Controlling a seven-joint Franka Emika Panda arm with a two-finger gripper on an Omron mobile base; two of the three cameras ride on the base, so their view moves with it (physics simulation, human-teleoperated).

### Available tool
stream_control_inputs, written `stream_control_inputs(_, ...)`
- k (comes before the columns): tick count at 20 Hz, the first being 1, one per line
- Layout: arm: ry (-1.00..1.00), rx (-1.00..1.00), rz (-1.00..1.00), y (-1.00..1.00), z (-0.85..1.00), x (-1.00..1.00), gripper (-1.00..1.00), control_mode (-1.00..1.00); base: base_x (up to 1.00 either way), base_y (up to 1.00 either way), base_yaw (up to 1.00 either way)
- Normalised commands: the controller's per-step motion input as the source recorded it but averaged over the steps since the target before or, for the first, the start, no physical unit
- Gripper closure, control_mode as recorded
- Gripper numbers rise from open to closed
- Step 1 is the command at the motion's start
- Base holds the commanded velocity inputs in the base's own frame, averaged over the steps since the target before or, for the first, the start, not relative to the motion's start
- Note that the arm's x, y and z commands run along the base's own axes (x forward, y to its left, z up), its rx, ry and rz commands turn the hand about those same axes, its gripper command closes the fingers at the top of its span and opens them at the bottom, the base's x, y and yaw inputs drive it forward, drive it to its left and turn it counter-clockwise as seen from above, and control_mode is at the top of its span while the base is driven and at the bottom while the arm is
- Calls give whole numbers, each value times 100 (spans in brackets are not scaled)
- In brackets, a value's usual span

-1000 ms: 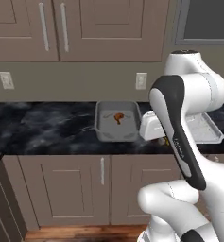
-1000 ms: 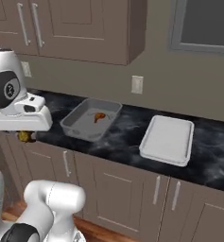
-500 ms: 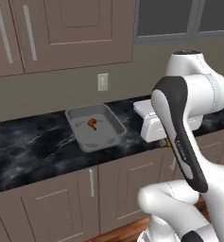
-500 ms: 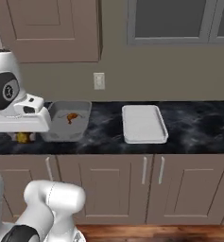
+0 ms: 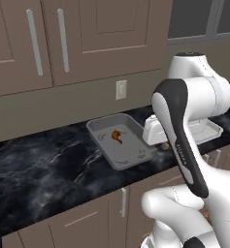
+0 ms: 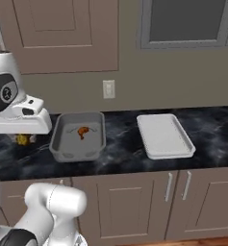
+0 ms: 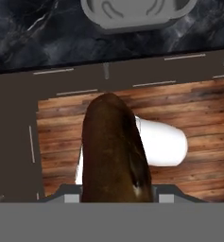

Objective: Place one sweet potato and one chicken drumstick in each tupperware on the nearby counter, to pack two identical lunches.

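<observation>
In the hand view our claw (image 7: 114, 198) is clamped on a long, dark brown sweet potato (image 7: 113, 151) that rises from the bottom edge toward 12 o'clock; the fingertips themselves show on either side of it. Past the potato that view shows a wooden plank floor (image 7: 198, 123), the taupe-brown cabinet fronts (image 7: 146, 73) with their silver handles, and, at 12 o'clock, the near wall of the deep grey plastic tub (image 7: 132, 14) on the black marble-look counter (image 7: 33, 33).

The two base views give what the hand view lacks. In the left base view the white arm (image 5: 182, 140) covers the claw, so its hold cannot be read there, but we see into the grey tub (image 5: 103, 145): a small orange-brown chicken drumstick (image 5: 117, 136) lies on its floor, toward the back wall. The shallow whitish tray (image 5: 207, 131) peeks out at 3 o'clock of the tub, mostly behind the arm.

The right base view shows both containers whole. The tub (image 6: 62, 139) sits left of centre with the drumstick (image 6: 82, 131) inside; the whitish tray (image 6: 162, 135) lies well apart at its 3 o'clock. The hand's white body (image 6: 19, 122) hangs just at the tub's 9 o'clock, over the counter's front edge. A small yellowish item (image 6: 22, 140) shows beneath it; we cannot tell what it is. A white wall outlet (image 6: 108, 89) sits at 12 o'clock of the tub.
</observation>
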Motion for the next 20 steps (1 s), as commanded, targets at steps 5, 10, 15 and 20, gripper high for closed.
stream_control_inputs(5, 0, 0, 0, 0, 0, 0, 100, 100, 33, -35, 4)
stream_control_inputs(10, -7, 0, 1, -3, -28, 0, 100, -100, 0, -13, 4)
stream_control_inputs(15, -40, 0, 4, -3, -86, 14, 100, -100, 0, 0, 0)
stream_control_inputs(20, -41, 1, 5, -2, -36, 26, 100, -100, 0, 0, 0)
